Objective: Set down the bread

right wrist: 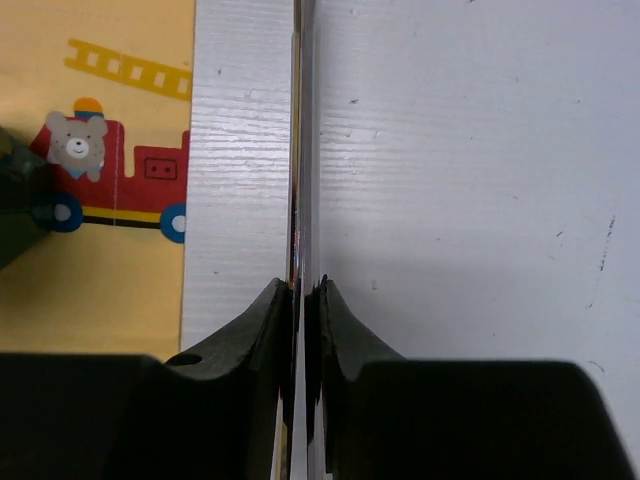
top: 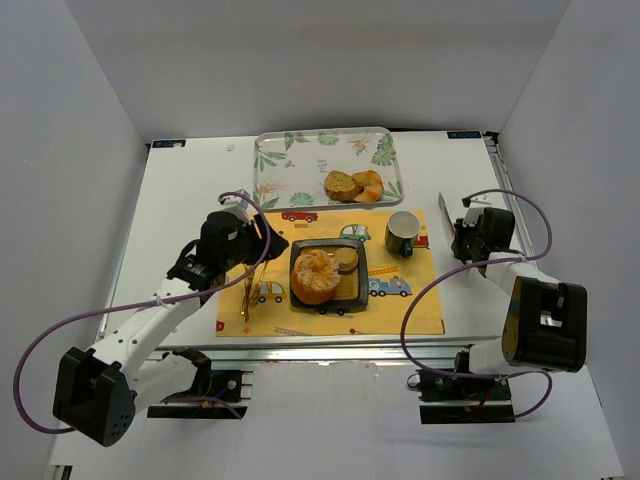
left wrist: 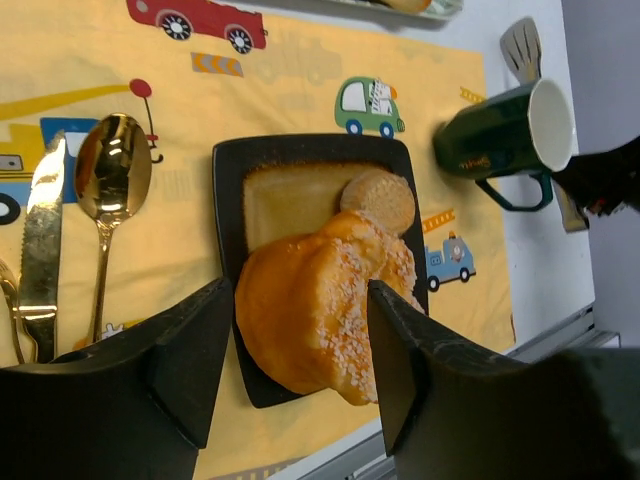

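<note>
Mid-frame from above, shows the bread (top: 316,277) on the black plate (top: 328,243), just right of the nearer left tool (left wrist: 300,295), spread wide and empty. Farther right, pinches a thin blade (right wrist: 298,150) in the closed right tool (right wrist: 305,290).

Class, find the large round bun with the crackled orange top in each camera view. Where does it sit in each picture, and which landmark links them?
Top external: the large bun lies on the black plate, just below centre.
Left wrist: lower centre, seen between the fingers of the left gripper.
Right wrist: not in it.
Shared landmark: the yellow placemat with cartoon vehicles, in all three views.
</note>
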Motion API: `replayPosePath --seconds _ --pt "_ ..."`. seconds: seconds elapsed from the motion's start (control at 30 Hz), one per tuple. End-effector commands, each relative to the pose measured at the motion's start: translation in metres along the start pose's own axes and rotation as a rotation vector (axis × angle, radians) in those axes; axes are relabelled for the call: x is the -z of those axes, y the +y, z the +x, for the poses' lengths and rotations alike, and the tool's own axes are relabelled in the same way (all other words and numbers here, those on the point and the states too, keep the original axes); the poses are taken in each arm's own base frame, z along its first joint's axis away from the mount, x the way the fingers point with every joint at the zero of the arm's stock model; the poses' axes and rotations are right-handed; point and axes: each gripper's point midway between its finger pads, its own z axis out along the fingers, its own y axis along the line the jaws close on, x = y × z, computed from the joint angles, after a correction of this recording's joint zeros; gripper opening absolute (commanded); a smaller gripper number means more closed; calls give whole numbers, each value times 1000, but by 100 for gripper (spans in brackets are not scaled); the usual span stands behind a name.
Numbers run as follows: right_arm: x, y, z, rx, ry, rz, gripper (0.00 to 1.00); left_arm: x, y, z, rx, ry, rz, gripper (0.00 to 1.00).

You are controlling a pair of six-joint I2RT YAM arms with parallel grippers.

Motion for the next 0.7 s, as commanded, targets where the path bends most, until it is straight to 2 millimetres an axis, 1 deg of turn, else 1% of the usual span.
replayPosePath --seconds 0.0,0.03,0.07,0.1,0.17,0.2,0.23,0.27,0.33,0.37,0.4,0.47,0.5,0.53,0.57,0.6,0.67 --pt "-7 -11 -10 15 -39 11 21 4 1 -2 -56 -3 -41 67" --pt "-11 -11 -5 9 -12 -8 30 4 1 -2 -54 -5 -42 67" --pt "-10 -13 5 -7 28 -17 38 3 0 -2 -52 -10 -39 68" --pt "-10 -15 9 -1 44 -23 51 3 -1 -2 -48 -11 -37 68" --pt "-6 -21 7 -1 48 -13 62 3 0 -2 -45 -12 -41 69" --pt "-2 -22 4 4 42 -13 71 4 -1 -5 -44 -18 -41 70" --pt "4 -25 -6 23 16 -3 76 4 -2 -6 -45 -19 -40 72" --pt "8 -28 -16 30 -6 8 78 4 -2 -6 -47 -18 -42 72" --pt "21 -33 -29 39 -16 34 86 4 -4 -10 -55 -25 -38 74" --pt "26 -37 -46 47 -43 48 87 4 -5 -11 -58 -22 -40 74" --pt "34 -40 -50 50 -37 71 89 3 -5 -12 -64 -19 -42 74" --pt "42 -41 -71 58 -70 86 89 2 -8 -16 -70 -22 -40 74" --pt "50 -47 -94 71 -106 122 89 1 -8 -16 -70 -20 -40 74" --pt "53 -47 -105 79 -122 135 89 1 -9 -17 -68 -21 -37 74" --pt "56 -43 -117 86 -147 130 90 0 -12 -20 -68 -31 -24 74" --pt "61 -41 -137 89 -189 126 89 -1 -15 -20 -62 -29 -13 74" --pt "65 -24 -156 99 -239 87 90 -1 -19 -22 -59 -34 4 71"
